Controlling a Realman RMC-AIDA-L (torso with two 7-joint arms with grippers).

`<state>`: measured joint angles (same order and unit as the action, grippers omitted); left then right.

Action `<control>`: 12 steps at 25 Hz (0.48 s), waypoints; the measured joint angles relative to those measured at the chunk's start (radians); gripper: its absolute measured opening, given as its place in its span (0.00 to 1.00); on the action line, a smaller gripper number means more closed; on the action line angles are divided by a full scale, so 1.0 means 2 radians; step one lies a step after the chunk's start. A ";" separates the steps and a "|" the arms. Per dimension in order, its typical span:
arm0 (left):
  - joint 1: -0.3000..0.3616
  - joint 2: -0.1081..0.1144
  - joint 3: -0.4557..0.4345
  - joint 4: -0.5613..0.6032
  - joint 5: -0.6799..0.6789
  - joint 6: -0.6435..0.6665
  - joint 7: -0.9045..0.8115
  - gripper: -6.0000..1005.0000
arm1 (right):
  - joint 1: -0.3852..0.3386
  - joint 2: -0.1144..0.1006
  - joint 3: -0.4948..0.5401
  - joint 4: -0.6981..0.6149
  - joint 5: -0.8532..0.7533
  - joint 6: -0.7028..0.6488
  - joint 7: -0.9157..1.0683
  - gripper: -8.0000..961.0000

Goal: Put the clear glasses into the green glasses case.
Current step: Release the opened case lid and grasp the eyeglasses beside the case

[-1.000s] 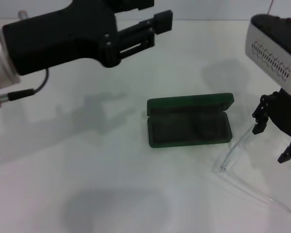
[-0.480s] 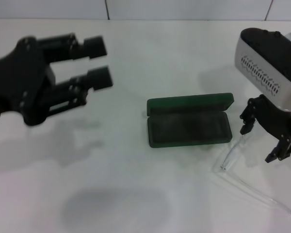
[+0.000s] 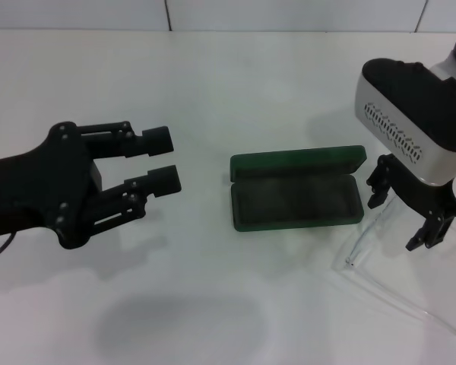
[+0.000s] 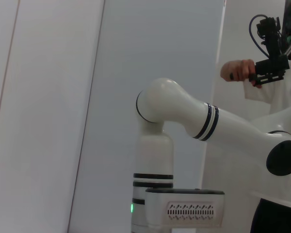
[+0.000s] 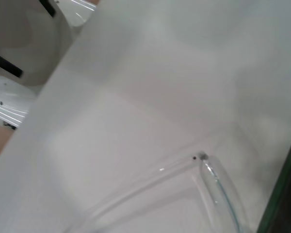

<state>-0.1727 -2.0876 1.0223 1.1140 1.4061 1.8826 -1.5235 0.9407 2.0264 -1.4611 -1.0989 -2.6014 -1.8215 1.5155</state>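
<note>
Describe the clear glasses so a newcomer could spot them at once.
On the white table, find the open green glasses case. Just to its right, below the right pincer, lie the clear glasses: fully transparent, with long thin arms, nearly vanishing against the tabletop.

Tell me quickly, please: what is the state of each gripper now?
Left gripper: jaws open, holding nothing.
Right gripper: jaws open, holding nothing, above the transparent plastic clear glasses.

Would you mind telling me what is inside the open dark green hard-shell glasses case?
The dark green hard-shell glasses case holds only its dark lining. The clear plastic glasses lie on the table beside it, under the right gripper.
</note>
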 joint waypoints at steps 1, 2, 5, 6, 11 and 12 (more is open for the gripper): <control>0.000 0.000 0.001 -0.003 0.000 0.000 0.002 0.43 | 0.000 0.000 -0.002 0.003 0.000 0.006 -0.003 0.78; 0.000 0.000 0.002 -0.005 0.000 0.000 0.003 0.42 | -0.001 0.000 -0.003 0.005 0.000 0.010 -0.006 0.78; -0.001 0.000 0.004 -0.013 0.001 -0.001 0.007 0.42 | 0.000 0.000 -0.006 0.017 0.000 0.022 -0.011 0.75; -0.002 0.000 0.004 -0.016 0.001 -0.001 0.007 0.42 | 0.001 0.000 -0.008 0.022 0.000 0.025 -0.012 0.75; -0.003 0.000 0.004 -0.020 0.001 -0.002 0.008 0.42 | 0.002 0.000 -0.027 0.041 0.001 0.049 -0.014 0.71; -0.003 0.000 0.004 -0.020 0.001 -0.002 0.008 0.42 | 0.002 0.000 -0.028 0.044 0.001 0.052 -0.015 0.70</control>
<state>-0.1778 -2.0878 1.0308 1.0730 1.4083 1.8791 -1.5084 0.9447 2.0264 -1.5170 -1.0100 -2.5998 -1.7178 1.4861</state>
